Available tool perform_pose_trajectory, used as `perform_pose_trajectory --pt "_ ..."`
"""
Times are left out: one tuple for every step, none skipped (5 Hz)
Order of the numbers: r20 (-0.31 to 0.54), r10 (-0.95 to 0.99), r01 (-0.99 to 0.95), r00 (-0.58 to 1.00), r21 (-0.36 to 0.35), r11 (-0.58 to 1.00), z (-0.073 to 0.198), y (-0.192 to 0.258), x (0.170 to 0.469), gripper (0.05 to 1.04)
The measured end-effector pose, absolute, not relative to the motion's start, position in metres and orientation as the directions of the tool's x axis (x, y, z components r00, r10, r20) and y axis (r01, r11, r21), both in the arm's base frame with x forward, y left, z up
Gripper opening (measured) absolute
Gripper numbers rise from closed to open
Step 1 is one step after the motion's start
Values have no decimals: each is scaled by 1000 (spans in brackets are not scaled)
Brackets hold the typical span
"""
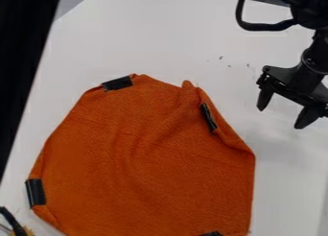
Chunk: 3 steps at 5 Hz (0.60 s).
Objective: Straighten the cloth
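Orange cloth (147,168) lies on the near part of the bench (160,33), left of centre, its narrower end pointing far and its broad body running near, past the edge of view. What can be seen of its long axis goes from near to far. The weave looks soft and slightly fuzzy, like towelling. Its outline is many-sided, with a blunt far-left corner and a small raised peak at the far right. From that peak, soft creases run near and left toward the middle, while the left part lies smoother. The right side is turned over in a narrow fold that runs near to a rounded corner.

Black, smooth patches sit along the rim: a far patch (116,83) at the far-left corner, a right patch (208,117) lying slantwise by the fold, a left patch (36,192) on the left edge, and a near patch (211,233) partly cut off by the view.

The gripper (280,118) hangs to the right of the cloth's far-right edge, apart from it, with its two dark fingers spread wide. The cloth is to its left, most of it nearer. Above the gripper, the black arm (312,12) comes in from the far right, with a looped black cable (256,26) beside it. The bench is pale and smooth, with small dark specks (221,58) left of the gripper.
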<state>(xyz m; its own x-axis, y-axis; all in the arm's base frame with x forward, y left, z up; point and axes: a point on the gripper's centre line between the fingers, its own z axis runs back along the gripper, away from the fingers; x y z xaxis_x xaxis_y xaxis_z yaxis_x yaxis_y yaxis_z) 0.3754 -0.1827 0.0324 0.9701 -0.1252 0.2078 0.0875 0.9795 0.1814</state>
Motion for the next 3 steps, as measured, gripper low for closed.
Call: perform_pose_trajectory --pt "237 -78 29 968 203 979 46 -167 363 1000" --pt "216 -22 -24 976 208 978 57 -145 356 1000" --pt "219 28 -78 975 223 972 60 -125 340 1000"
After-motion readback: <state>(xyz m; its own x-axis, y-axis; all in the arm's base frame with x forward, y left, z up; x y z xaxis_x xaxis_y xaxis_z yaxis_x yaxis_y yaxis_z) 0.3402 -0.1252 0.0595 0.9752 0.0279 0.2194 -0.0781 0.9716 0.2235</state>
